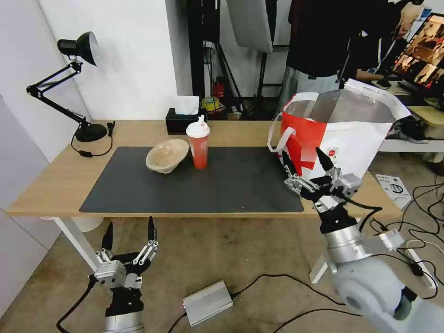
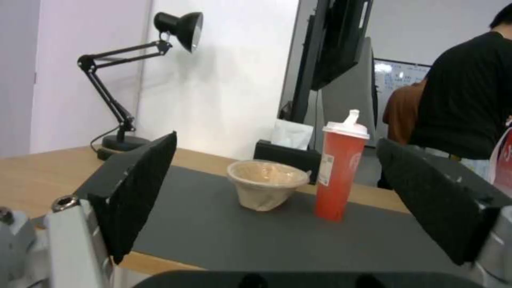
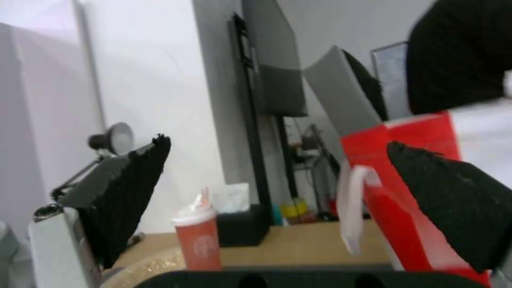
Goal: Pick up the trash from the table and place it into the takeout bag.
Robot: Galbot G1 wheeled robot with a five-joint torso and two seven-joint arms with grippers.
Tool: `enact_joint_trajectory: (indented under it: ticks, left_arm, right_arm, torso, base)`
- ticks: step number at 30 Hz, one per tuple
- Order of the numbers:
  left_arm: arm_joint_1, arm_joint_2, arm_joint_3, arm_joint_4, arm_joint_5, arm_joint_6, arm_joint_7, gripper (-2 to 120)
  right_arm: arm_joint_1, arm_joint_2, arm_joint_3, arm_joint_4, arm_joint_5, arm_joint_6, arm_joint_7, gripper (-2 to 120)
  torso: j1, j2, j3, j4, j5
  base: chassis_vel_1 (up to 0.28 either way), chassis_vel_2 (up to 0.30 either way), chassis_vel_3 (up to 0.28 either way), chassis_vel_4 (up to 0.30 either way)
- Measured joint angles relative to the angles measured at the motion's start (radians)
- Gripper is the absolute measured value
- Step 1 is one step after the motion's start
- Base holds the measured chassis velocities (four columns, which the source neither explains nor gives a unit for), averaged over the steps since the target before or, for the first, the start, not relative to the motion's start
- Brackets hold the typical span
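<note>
A beige paper-pulp bowl point(image 1: 167, 155) and a red drink cup point(image 1: 198, 144) with a white lid stand side by side on the dark mat of the light-wood table point(image 1: 51, 178); both also appear in the left wrist view, bowl point(image 2: 265, 182) and cup point(image 2: 339, 166). The white takeout bag point(image 1: 341, 132) with a red panel stands open at the table's right end. My right gripper point(image 1: 305, 164) is open and empty over the mat, just in front of the bag. In front of the table's front edge, at the left, my left gripper point(image 1: 129, 232) is held above table height, open and empty.
A black tissue box point(image 1: 182, 121) sits behind the cup. A black desk lamp point(image 1: 76, 83) stands at the back left corner. On the floor lie a silver box point(image 1: 207, 303) and cables. A person stands behind the bag.
</note>
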Motion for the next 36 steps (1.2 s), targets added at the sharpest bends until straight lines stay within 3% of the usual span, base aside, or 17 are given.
enact_joint_trajectory:
  ticks: [15, 36]
  left_arm:
    - [-0.002, -0.001, 0.005, 0.008, 0.001, 0.001, 0.000, 100]
    - [0.001, -0.001, 0.004, 0.011, 0.002, -0.003, 0.000, 100]
  right_arm:
    - [-0.188, 0.071, -0.072, -0.038, -0.266, 0.036, 0.126, 100]
    - [-0.244, 0.096, -0.137, -0.131, -0.335, 0.050, 0.153, 100]
  torso:
    - [0.000, 0.000, 0.000, -0.0001, 0.0001]
    - [0.000, 0.000, 0.000, 0.0000, 0.0002]
  base:
    - [0.000, 0.000, 0.000, 0.000]
    - [0.000, 0.000, 0.000, 0.000]
